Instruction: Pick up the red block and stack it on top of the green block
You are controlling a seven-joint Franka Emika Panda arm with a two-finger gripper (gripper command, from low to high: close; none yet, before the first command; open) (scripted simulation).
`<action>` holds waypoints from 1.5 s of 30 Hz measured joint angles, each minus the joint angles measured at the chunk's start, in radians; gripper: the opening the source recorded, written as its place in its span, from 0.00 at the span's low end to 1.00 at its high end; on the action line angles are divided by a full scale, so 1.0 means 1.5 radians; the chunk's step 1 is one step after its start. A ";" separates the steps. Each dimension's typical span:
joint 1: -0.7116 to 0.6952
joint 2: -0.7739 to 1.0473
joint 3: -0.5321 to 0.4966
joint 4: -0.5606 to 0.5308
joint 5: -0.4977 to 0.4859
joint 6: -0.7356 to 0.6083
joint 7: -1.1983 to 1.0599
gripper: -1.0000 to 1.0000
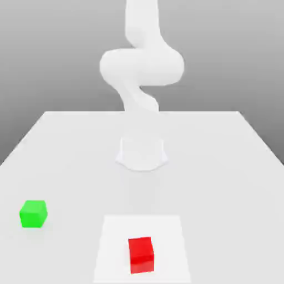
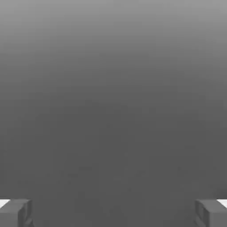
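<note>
Two blocks sit on the tabletop [image 1: 233, 161], well apart. Nearest the exterior camera, the red block [image 1: 141, 254] rests on a paler square patch [image 1: 111, 244] of the surface. Farther back and off toward the exterior view's left lies the green block [image 1: 33, 213], on bare tabletop. Beyond both stands my white arm [image 1: 141, 66], its base [image 1: 141, 153] planted mid-table. My end effector [image 2: 113, 213] has its fingers [image 2: 15, 212] spread wide apart, with nothing between them.
</note>
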 joint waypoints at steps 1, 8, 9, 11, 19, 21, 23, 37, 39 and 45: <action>0.002 0.026 -0.002 -0.007 0.001 0.011 -0.005 0.50; 0.014 0.198 -0.015 -0.054 0.009 0.086 -0.040 0.50; 0.016 0.222 -0.016 -0.061 0.010 0.096 -0.045 0.50; 0.018 0.270 -0.018 -0.074 0.012 0.118 -0.055 0.50; 0.024 0.463 -0.024 -0.127 0.016 0.202 -0.090 0.50; 0.022 0.512 -0.023 -0.140 0.013 0.223 -0.096 0.50; 0.022 0.560 -0.023 -0.152 0.011 0.246 -0.102 0.50; 0.014 0.683 -0.013 -0.142 0.019 0.342 -0.111 0.00; 0.016 0.640 -0.016 -0.148 0.014 0.306 -0.108 0.00; -0.034 0.555 -0.053 -0.170 0.002 0.243 -0.198 0.00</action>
